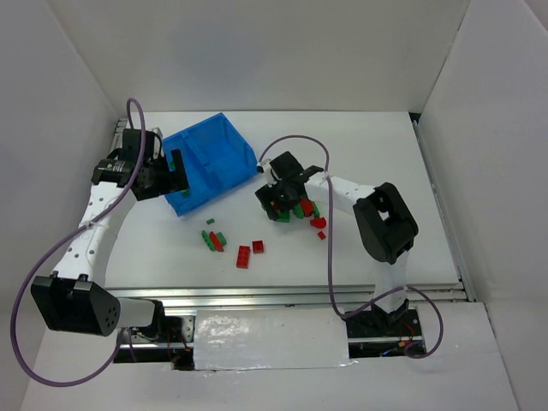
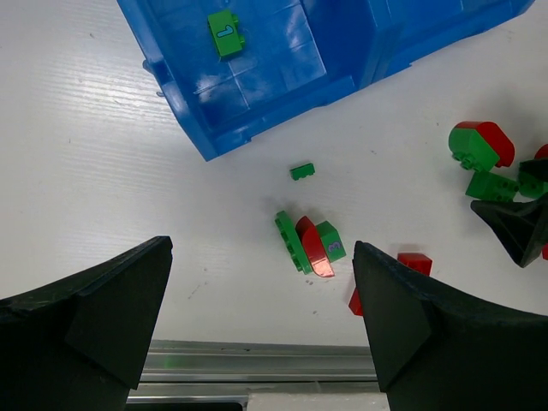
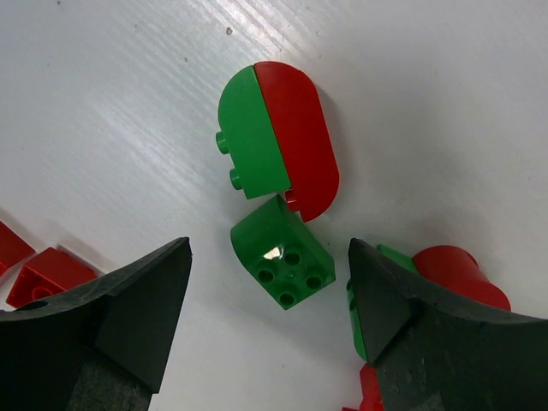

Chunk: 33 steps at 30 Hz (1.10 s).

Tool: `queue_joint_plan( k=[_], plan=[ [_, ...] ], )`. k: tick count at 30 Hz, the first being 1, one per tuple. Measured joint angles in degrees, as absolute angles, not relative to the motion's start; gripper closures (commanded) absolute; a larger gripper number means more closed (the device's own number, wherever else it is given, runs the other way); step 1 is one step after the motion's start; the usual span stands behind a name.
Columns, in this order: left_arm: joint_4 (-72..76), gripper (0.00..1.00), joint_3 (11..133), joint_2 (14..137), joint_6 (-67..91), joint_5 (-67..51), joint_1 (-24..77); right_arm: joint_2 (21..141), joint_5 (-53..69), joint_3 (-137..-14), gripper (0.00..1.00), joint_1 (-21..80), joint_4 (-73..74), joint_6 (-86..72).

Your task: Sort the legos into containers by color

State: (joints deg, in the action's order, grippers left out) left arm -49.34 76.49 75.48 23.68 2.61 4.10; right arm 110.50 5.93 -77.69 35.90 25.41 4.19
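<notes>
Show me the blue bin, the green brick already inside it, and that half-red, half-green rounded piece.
blue bin [image 1: 218,158], top view, bare blue surface near its middle
green brick [image 2: 226,32], left wrist view, its top face
red-green rounded piece [image 3: 281,141], right wrist view, middle, by the colour seam

Green brick [image 3: 281,261] between gripper fingers [image 3: 128,312]

The top camera sits high above and behind both arms and looks down on the whole surface [image 1: 368,154] from far off. The left wrist camera looks down past the left pincer [image 2: 261,257] from partway up and sees a corner of the blue bin [image 2: 257,86]. The right wrist camera looks down past the right pincer [image 3: 267,253] from very close. Both wrist views share the half red, half green round brick [image 3: 274,141].
</notes>
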Motion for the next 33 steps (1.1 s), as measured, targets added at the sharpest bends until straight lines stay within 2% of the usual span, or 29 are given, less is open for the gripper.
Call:
queue_joint_plan(
  k=[4,6,10,23,25,27,31,33],
  plan=[
    [-49.3,0.01,76.5,74.7,23.7,2.2,4.1,112.0,6.3,-79.2,0.23,35.9,26.9,6.2],
    [-49.4,0.0,76.5,74.6,23.6,2.0,4.1,112.6,6.3,-79.5,0.27,35.9,27.6,6.7],
    [-49.4,0.01,76.5,74.4,22.8,1.8,4.1,112.9,6.0,-79.6,0.28,36.0,29.6,6.6],
    [-49.3,0.0,75.7,74.1,22.4,1.2,4.1,113.4,2.2,-79.4,0.56,37.9,30.6,5.6],
    [-49.3,0.01,75.7,74.1,22.4,1.2,4.1,113.4,1.8,-79.4,0.56,38.4,30.6,5.4],
    [-49.3,0.01,75.6,74.1,22.4,1.2,4.1,113.4,1.7,-79.4,0.52,38.9,30.5,5.3],
    [-49.3,0.01,75.5,74.1,22.4,0.8,4.1,113.4,0.5,-79.1,0.73,40.1,30.4,4.7],
    [-49.3,0.01,75.5,74.1,22.4,0.5,4.1,113.3,0.3,-79.1,0.8,40.7,30.4,4.0]
  ],
)
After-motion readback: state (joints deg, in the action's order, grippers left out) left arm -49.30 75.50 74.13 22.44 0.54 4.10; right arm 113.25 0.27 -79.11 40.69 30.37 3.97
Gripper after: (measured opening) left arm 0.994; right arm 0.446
